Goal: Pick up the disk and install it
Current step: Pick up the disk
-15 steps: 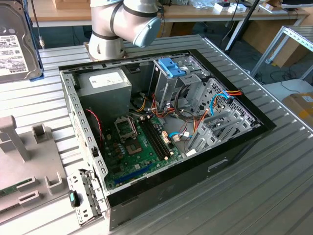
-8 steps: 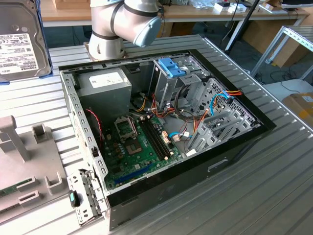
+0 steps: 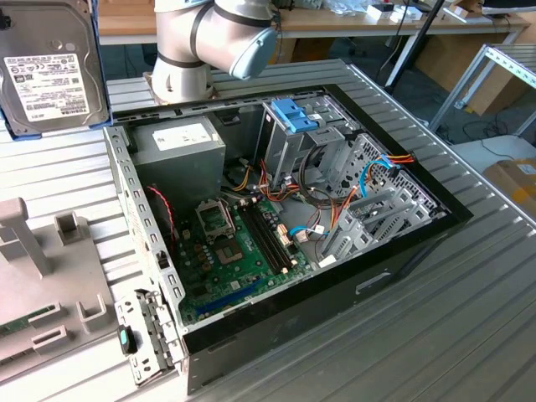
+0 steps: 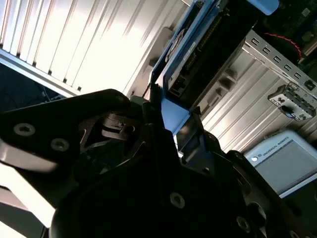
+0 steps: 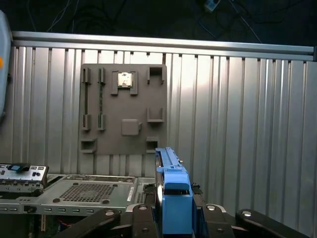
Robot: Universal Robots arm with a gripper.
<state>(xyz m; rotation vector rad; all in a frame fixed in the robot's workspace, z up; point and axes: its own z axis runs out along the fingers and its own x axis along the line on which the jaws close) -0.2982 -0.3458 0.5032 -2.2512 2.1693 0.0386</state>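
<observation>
The claw point(image 5: 174, 218) is clamped on the disk's point(image 5: 171, 173) blue frame, holding it edge-on above the ribbed table point(image 5: 237, 124); the exterior view's left edge crops the disk

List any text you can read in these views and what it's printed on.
Only one text reads reliably.
White label on the disk: dense print, too small to read.
Sticker on the power supply: blurred.
Casing of the grey pendant: "UNIVERSAL ROBOTS".
</observation>
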